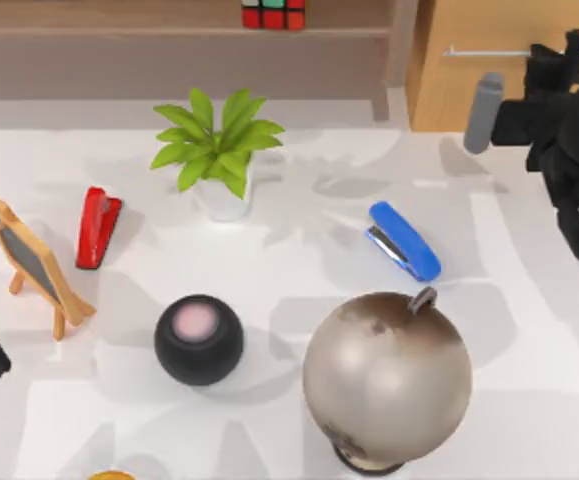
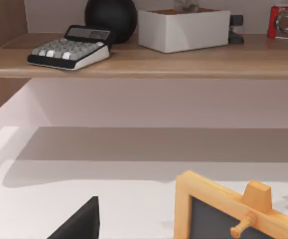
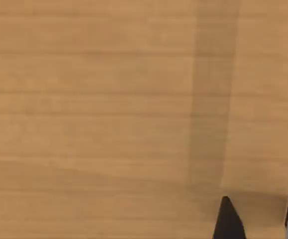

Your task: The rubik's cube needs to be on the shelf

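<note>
The rubik's cube (image 1: 273, 14) sits on the shelf (image 1: 169, 32) at the far edge of the top view, cut off by the frame so that just its lower row of red stickers on a black grid shows, with a sliver of the row above that has green in the middle. It rests a little to the left of the shelf's wooden upright (image 1: 399, 55).

The left arm sits parked at the tabletop's left edge, a dark shape mostly out of frame; whether its jaws are open or closed cannot be told. The right gripper (image 1: 569, 60) is high at the far right, in front of the wooden drawer unit (image 1: 509, 90) and near its metal handle (image 1: 479, 52); its jaws hold nothing, but their spacing is hard to make out. The right wrist view looks onto plain wood grain, with a dark fingertip (image 3: 228, 219) at its edge.

On the white tabletop (image 1: 299, 270) stand a potted plant (image 1: 219, 150), a red stapler (image 1: 97, 226), a blue stapler (image 1: 404, 240), a small easel chalkboard (image 1: 29, 260), a black ball (image 1: 198, 339) and a globe (image 1: 387, 378). Open room lies between the plant and the blue stapler, and along the strip in front of the shelf.

The left wrist view shows a calculator (image 2: 69, 48), a white box (image 2: 183, 30) and a dark round object (image 2: 111, 17) on the shelf board.
</note>
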You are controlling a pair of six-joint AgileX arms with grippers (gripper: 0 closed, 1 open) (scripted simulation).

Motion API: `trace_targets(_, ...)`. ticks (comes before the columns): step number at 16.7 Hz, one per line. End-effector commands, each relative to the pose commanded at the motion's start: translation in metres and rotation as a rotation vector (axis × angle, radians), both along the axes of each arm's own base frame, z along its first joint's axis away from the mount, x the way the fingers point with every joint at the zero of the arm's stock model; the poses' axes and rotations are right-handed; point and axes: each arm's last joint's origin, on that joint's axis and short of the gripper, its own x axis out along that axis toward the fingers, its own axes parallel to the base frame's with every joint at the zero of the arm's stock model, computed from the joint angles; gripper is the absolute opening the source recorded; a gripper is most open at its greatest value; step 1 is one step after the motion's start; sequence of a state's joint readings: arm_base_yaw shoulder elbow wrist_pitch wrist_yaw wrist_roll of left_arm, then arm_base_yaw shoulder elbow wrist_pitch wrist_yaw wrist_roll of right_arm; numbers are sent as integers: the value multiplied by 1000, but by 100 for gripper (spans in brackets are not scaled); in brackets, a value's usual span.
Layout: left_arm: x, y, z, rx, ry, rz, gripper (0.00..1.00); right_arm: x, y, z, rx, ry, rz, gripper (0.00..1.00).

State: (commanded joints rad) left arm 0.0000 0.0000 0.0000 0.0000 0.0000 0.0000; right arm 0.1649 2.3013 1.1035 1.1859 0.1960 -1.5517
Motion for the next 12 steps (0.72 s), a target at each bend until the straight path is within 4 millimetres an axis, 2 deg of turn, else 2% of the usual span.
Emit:
trace_targets(6, 0, 0, 0, 0, 0, 0, 100, 0, 0, 0, 0, 0, 0, 98)
trace_targets(12, 0, 0, 0, 0, 0, 0, 100, 0, 0, 0, 0, 0, 0, 100)
